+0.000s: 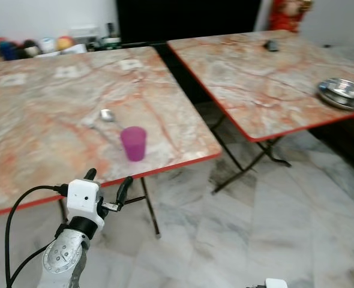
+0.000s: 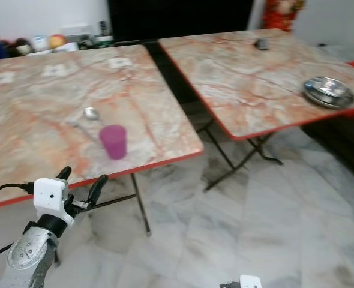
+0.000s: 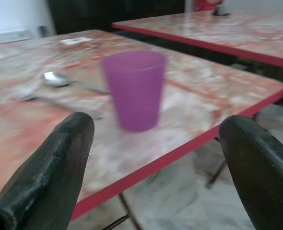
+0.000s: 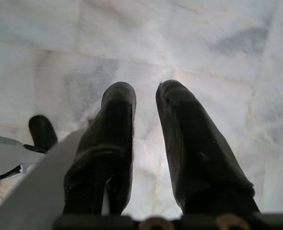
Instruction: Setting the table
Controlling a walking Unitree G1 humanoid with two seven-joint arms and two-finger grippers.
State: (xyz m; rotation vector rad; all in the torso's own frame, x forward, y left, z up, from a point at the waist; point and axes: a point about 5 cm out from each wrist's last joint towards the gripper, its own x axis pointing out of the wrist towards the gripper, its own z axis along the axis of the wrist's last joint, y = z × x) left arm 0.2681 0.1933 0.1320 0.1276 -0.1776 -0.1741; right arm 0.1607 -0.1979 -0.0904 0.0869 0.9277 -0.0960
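A purple plastic cup [image 1: 133, 143] stands upright near the front edge of the left marble-topped table [image 1: 39, 120]. Just behind it lies a metal spoon [image 1: 107, 115], and a fork [image 3: 26, 92] rests beside the spoon. My left gripper [image 1: 108, 180] is raised just in front of the table's red edge, a short way short of the cup. It is open and holds nothing, and the cup [image 3: 134, 88] stands between its fingertips in the left wrist view. A steel plate [image 1: 343, 93] sits on the right table. My right gripper [image 4: 146, 91] hangs idle over the floor, shut.
The second table [image 1: 267, 84] stands to the right, with a dark gap between the two. A small dark object [image 1: 272, 45] lies at its far end. Folding legs [image 1: 249, 162] stand under both tables on the marble floor. Jars and clutter [image 1: 45, 45] line the back wall.
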